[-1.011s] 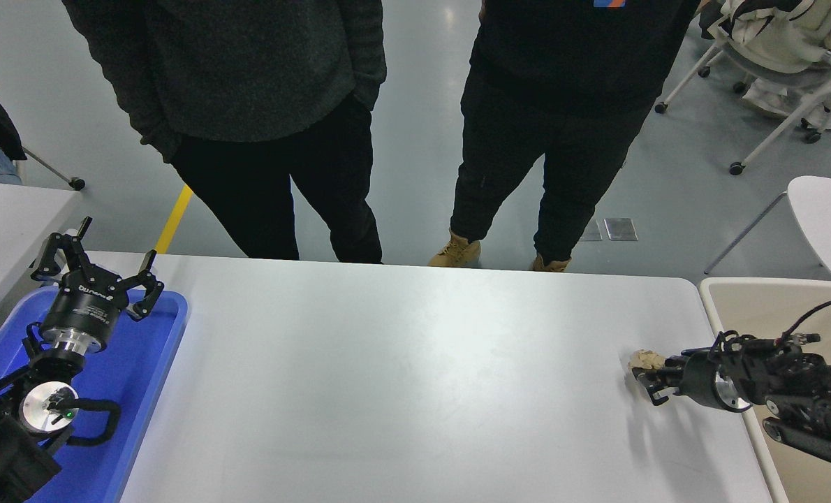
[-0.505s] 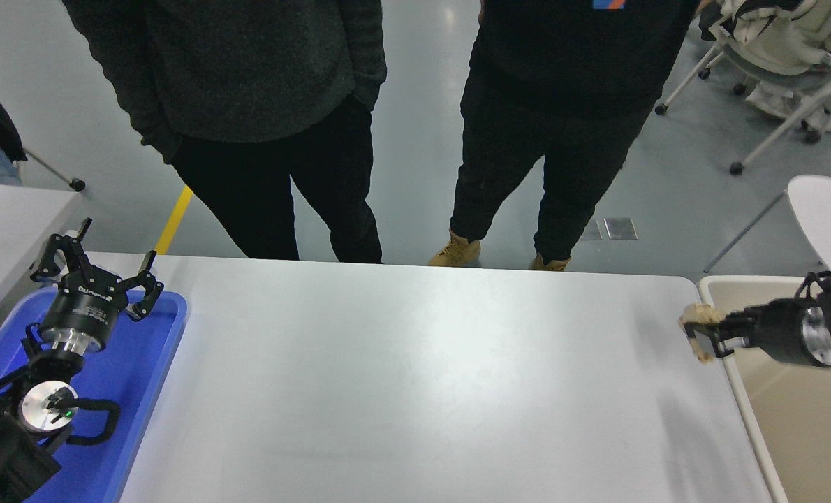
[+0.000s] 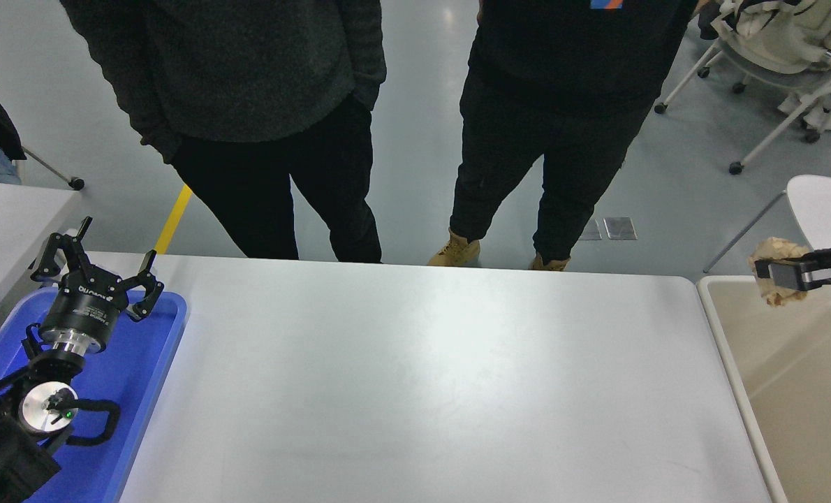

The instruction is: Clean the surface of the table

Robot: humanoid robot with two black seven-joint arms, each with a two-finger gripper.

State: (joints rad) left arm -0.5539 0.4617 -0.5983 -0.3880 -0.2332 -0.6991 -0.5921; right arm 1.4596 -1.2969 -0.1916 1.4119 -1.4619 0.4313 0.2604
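The white table surface [image 3: 422,377] fills the middle of the head view, with nothing lying on it. My right gripper [image 3: 771,274] comes in from the right edge and is shut on a crumpled brown paper wad [image 3: 773,250]. It holds the wad in the air above the far left corner of the beige bin [image 3: 792,391]. My left gripper [image 3: 98,269] is parked open at the lower left, above the blue tray [image 3: 140,391].
Two people in dark clothes stand at the table's far edge [image 3: 415,269]. A second white table [image 3: 10,223] is at the left. Wheeled chairs [image 3: 771,77] stand at the back right, and a white chair seat [image 3: 827,209] is beyond the bin.
My right gripper lifted the paper wad off the table's right side and carried it up and to the right, over the bin's corner. The left arm has not moved.
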